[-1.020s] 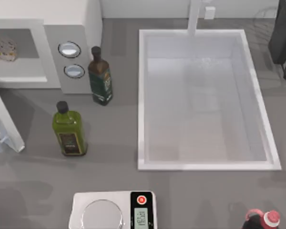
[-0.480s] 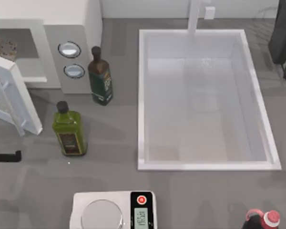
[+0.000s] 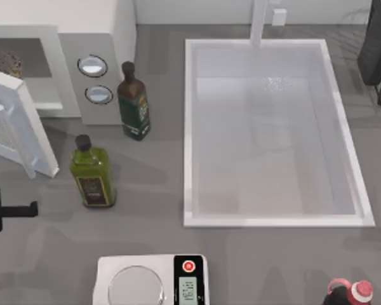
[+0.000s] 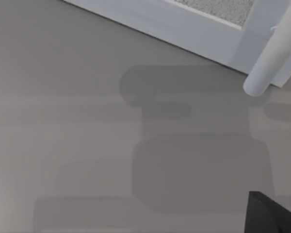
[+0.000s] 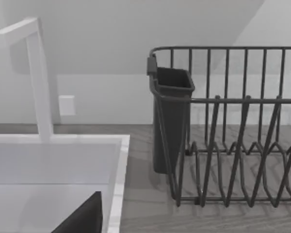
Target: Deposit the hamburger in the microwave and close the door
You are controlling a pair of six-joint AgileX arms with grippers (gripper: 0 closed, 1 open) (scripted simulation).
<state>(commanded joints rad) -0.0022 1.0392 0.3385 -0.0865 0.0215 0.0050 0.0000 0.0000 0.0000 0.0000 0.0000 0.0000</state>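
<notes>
The microwave (image 3: 63, 38) is the landmark, at the table's far left corner. Its cavity holds the hamburger (image 3: 3, 61), a flecked lump partly hidden behind the top edge of the door (image 3: 19, 124). The door stands half-swung, its long panel slanting out from the cavity mouth toward the near side, its free end reaching nearly to the yellow-green oil bottle (image 3: 92, 171) in front of the knob panel. The left gripper (image 3: 13, 211) lies in front of the microwave, nearer than the door's free end and just apart from it; a dark finger juts rightward in the top view, but how wide the claw stands I cannot tell, and nothing appears to be in it. The left wrist view looks at bare table (image 4: 87, 145) with the door's lower frame and white handle (image 4: 269, 60) just beyond. So the door lies on the far side of the claw, and the push that closes it would run from the claw toward the cavity. The left arm is much the nearer one. The right arm is parked well away, its wrist view facing the sink (image 5: 53, 160) and a dish rack (image 5: 233, 136); both seem empty. A dark green bottle (image 3: 133, 101) stands just beside the microwave's knobs.
</notes>
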